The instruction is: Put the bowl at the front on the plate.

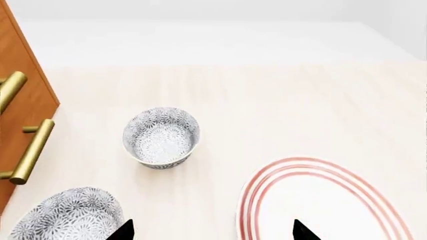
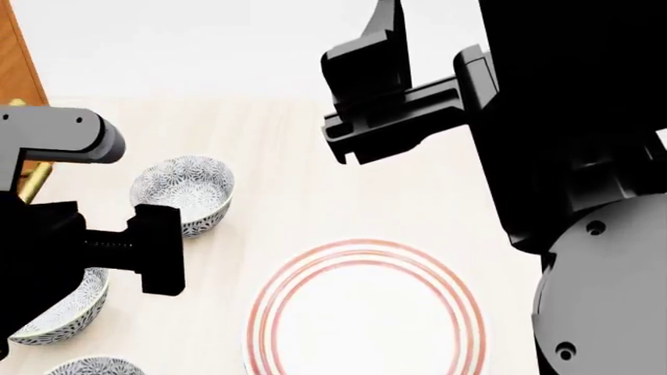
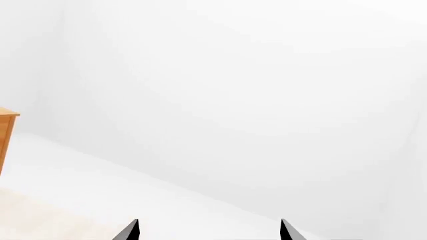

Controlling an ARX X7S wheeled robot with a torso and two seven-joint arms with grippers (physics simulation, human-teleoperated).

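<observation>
Three look-alike grey-patterned bowls stand in a row at the left. The bowl at the front, nearest me, shows only as a sliver [image 2: 94, 366] at the head view's lower edge. The middle one [image 2: 58, 312] [image 1: 67, 216] is partly hidden by my left arm [image 2: 156, 250]. The far one [image 2: 183, 191] [image 1: 161, 135] stands in full view. To their right lies the red-ringed plate [image 2: 365, 312] [image 1: 320, 200], bare. My left gripper [image 1: 213, 231] is open and holds nothing, hovering over bare table between the middle bowl and the plate. My right gripper [image 3: 208, 231] [image 2: 365, 86], raised high, is open and holds nothing.
A wooden cabinet [image 1: 20, 90] [image 2: 21, 62] with brass handles [image 1: 30, 152] stands at the left, close to the bowls. The light wooden tabletop [image 2: 312, 187] ends at a far edge against white floor and wall.
</observation>
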